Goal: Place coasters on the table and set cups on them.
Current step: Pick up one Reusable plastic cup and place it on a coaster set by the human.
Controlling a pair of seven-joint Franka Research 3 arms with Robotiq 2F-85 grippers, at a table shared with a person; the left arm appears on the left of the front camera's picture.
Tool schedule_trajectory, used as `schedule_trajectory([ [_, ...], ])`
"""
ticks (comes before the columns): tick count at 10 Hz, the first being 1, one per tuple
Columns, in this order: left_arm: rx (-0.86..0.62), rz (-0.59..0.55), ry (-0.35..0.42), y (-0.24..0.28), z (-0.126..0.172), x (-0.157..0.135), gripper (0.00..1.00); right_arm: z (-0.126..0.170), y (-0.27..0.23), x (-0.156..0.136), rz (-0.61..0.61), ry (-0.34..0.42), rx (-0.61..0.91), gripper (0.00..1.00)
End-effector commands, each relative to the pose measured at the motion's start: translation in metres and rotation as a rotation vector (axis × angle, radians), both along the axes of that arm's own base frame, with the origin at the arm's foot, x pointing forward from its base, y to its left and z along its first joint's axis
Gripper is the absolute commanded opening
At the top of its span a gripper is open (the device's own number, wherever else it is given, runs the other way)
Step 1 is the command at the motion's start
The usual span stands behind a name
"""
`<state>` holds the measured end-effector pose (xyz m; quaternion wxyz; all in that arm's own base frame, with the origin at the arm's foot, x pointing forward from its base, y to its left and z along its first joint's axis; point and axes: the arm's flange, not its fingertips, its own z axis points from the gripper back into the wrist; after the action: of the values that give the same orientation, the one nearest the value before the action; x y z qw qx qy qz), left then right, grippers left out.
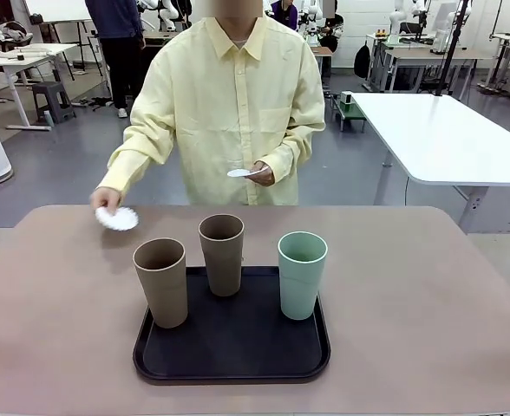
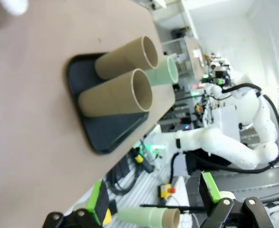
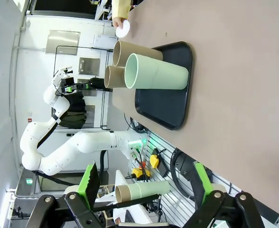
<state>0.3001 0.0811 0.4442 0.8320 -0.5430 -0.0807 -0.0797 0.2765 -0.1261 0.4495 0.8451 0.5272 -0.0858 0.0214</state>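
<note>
Front view: 3 cups (image 1: 221,251) on tray (image 1: 238,347); hand (image 1: 105,198) holds coaster (image 1: 118,218), perhaps touching table (image 1: 411,295).

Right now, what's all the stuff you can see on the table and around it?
table: one, beige-brown, between robot and person
tray: one, black, on the table's near middle
cups: three, upright on the tray; tan left, brown back, mint right
coasters: two, white; one at the table's far left edge, one held up by the person's waist
white table: one, behind, on the right
person: one, yellow shirt, far side
hands: two, one low by the table, one at the waist, each on a coaster
left gripper: black, green pads, open, empty
right gripper: black, green pads, open, empty
</note>
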Motion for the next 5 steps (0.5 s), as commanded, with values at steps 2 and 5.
schedule_trajectory([
  [2,-0.014,0.001,-0.006,0.0028,0.0000,-0.0013,1.00,-0.0001,-0.0005,0.0011,0.002,-0.008,0.017,1.00],
  [5,-0.014,0.001,-0.006,0.0028,0.0000,-0.0013,1.00,-0.0001,-0.0005,0.0011,0.002,-0.008,0.017,1.00],
])
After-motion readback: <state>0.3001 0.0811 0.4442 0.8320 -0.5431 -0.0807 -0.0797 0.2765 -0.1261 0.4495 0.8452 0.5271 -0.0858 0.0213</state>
